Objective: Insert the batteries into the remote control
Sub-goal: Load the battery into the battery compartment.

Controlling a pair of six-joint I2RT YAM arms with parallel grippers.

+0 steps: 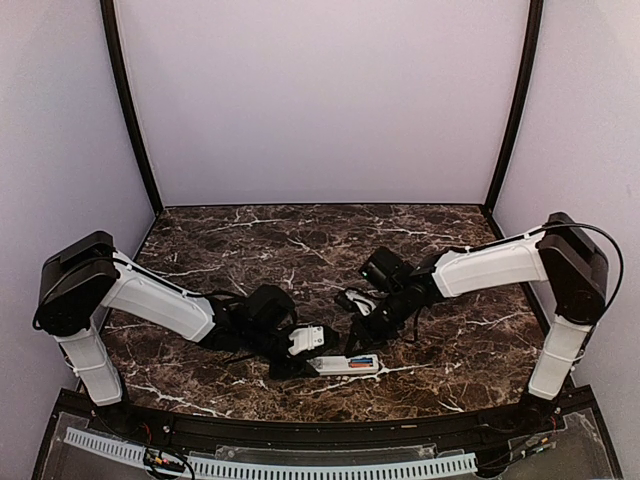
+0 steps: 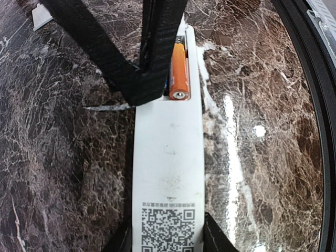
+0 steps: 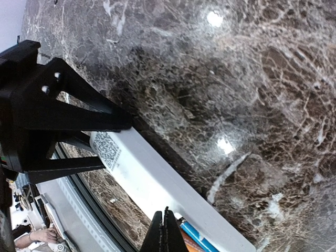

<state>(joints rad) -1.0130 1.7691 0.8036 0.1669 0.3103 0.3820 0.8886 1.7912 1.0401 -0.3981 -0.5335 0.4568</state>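
The white remote control [image 1: 335,366] lies back up near the table's front edge, its code sticker [image 2: 168,228] showing. My left gripper [image 2: 168,245] is shut on its sticker end, one finger on each long side. The orange battery [image 2: 178,71] lies in the open compartment, with the blue battery [image 3: 198,240] beside it. Both also show in the top view [image 1: 362,361]. My right gripper [image 3: 167,231] is shut and holds nothing. Its tips point down at the compartment's edge, and its black fingers [image 2: 152,52] cover the blue battery in the left wrist view.
A small flat pale-grey cover [image 2: 42,16] lies on the marble farther back. The table's black front rim [image 2: 315,105] runs close along the remote's near side. A white perforated strip [image 1: 270,465] lies beyond the rim.
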